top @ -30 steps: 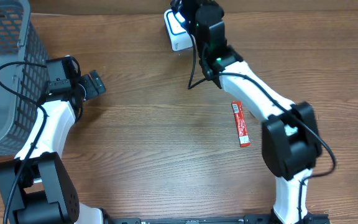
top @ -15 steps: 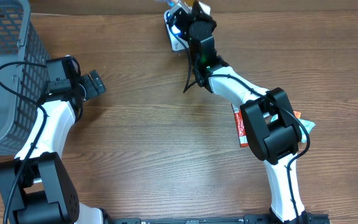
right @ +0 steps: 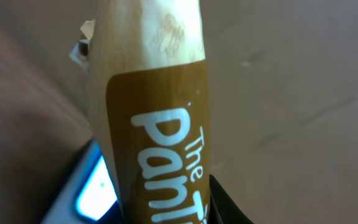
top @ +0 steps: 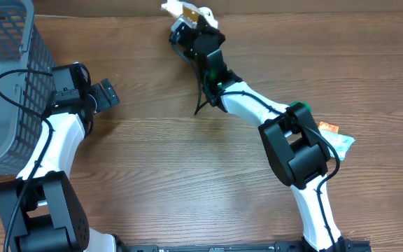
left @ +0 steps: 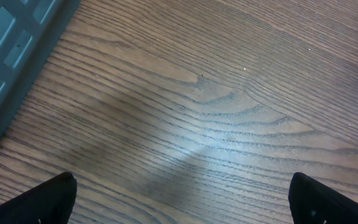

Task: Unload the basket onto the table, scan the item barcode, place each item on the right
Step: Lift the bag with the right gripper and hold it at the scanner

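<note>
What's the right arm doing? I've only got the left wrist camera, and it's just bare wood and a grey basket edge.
Observer: The right claw is at the far edge of the wooden table, shut on a brown-and-cream snack packet.
Operator: Is the scanner near it?
Observer: Yes. A white scanner with a glowing blue window shows just behind the packet in the right wrist view.
Operator: Any other items out?
Observer: An orange wrapper peeks out at the table's right side.

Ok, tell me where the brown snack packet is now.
The brown snack packet sits in the right gripper at the far edge of the table, top centre of the overhead view, with the lit scanner right beside it.
</note>
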